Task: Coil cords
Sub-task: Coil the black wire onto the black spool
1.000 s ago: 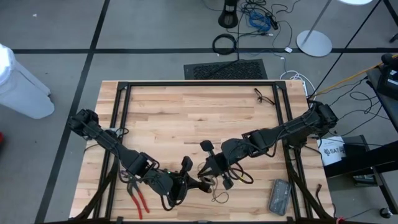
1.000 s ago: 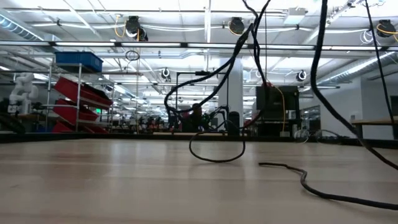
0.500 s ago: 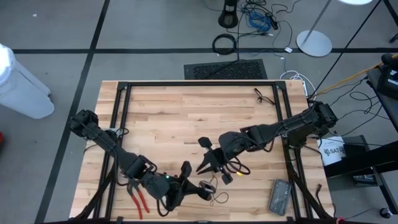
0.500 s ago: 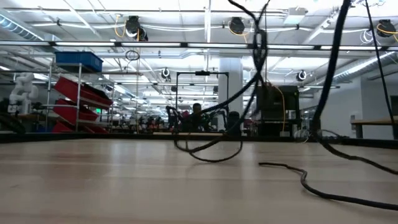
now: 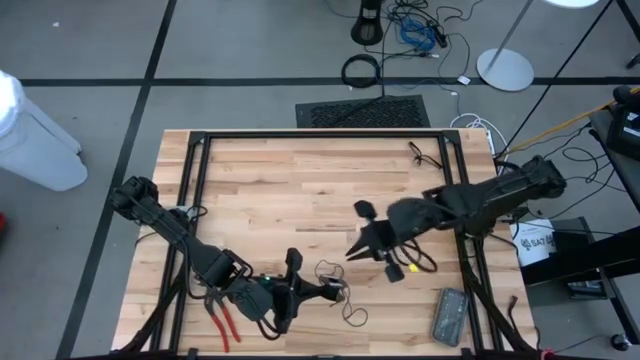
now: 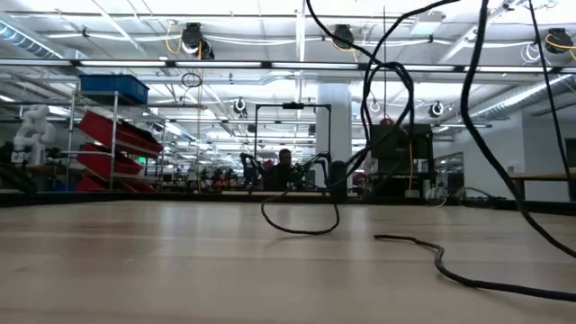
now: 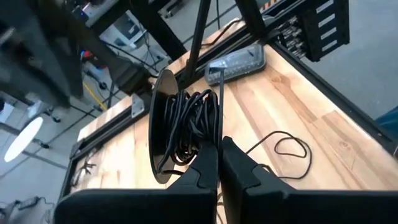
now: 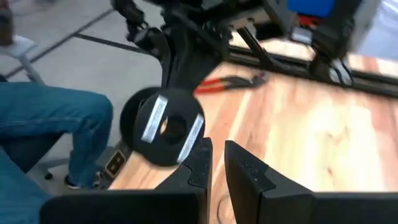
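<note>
Moved since the earlier frame: right gripper (image 5: 364, 243) has pulled away toward the table's right half, well apart from the left gripper (image 5: 322, 291); a second ago the two met near the front middle.
Right gripper: hangs over the wood right of centre, above the table (image 5: 300, 190); its fingers (image 8: 249, 171) stand a narrow gap apart with nothing between them in the right wrist view.
Left gripper: low at the front edge, pointing right, in almost the same place as before; fingers (image 7: 205, 171) pressed together, clamped on the cord (image 7: 189, 127) at the foot of the wound bundle.
Cord: thin black wire, most of it wound in a bundle against a dark round disc (image 7: 163, 124) right at the left fingertips; a loose tail (image 5: 350, 312) lies in a small loop on the wood just beside that gripper.
Change in the cord: earlier it was bunched between both grippers; now only the left one has it.
Disc, right wrist view: dark round face (image 8: 163, 126) with two pale strips, in front of the left arm.
Low view: black lines hang from above in a different curve than before; a loop (image 6: 301, 220) touches the table.
Pliers (image 5: 222, 318): red-handled, at the front left edge beside the left arm, unmoved.
Grey flat device (image 5: 449, 315): front right of the table, unmoved.
Person: a blue trouser leg (image 8: 50, 121) shows beyond the table edge in the right wrist view.
</note>
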Motion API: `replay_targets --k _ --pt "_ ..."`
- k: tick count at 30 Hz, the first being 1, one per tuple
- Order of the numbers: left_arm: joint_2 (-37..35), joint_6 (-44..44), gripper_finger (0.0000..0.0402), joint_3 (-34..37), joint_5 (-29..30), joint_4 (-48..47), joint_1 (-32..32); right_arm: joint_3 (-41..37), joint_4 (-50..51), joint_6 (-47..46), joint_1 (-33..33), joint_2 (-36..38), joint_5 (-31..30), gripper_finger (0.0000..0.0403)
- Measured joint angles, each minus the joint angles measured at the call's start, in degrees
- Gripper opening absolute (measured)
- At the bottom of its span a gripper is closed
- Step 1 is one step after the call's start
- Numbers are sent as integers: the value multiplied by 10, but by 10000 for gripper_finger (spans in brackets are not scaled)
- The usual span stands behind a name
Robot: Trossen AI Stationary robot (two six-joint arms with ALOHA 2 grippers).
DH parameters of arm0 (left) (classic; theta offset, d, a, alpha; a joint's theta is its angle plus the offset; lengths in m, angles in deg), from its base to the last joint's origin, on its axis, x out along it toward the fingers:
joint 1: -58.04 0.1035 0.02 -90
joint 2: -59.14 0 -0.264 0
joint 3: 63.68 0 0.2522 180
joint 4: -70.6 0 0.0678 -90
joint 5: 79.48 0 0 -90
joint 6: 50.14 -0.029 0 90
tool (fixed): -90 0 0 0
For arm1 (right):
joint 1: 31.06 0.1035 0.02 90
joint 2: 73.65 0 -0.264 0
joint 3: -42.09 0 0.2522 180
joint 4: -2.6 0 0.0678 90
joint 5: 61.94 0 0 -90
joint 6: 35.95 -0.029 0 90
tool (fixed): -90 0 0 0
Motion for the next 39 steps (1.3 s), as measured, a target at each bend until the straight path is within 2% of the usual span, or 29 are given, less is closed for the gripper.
replay_targets --k 5,9,12,16,19,22,31,35,39 --pt "-5 15 0 0 19 0 -7 -1 91 -61 49 28 -113 32" --pt "-16 45 0 0 58 -1 -15 -35 83 -120 91 30 -184 32" --pt "-26 69 0 0 64 -3 -15 -97 10 -159 118 29 -242 32" --pt "-35 82 0 0 72 -12 -17 -210 -164 -184 144 28 -304 34" --pt "-38 85 0 0 80 -20 -18 -280 -315 -183 153 16 -327 47" --pt "-38 81 0 0 85 -30 -17 -315 -404 -186 157 -13 -333 73" --pt "-38 80 3 0 92 -31 0 -290 -433 -231 156 -116 -335 158" --pt "-38 80 5 0 93 -32 1 -284 -428 -231 150 -140 -365 172" --pt "-38 80 6 0 93 -36 0 -280 -427 -228 141 -154 -378 170"
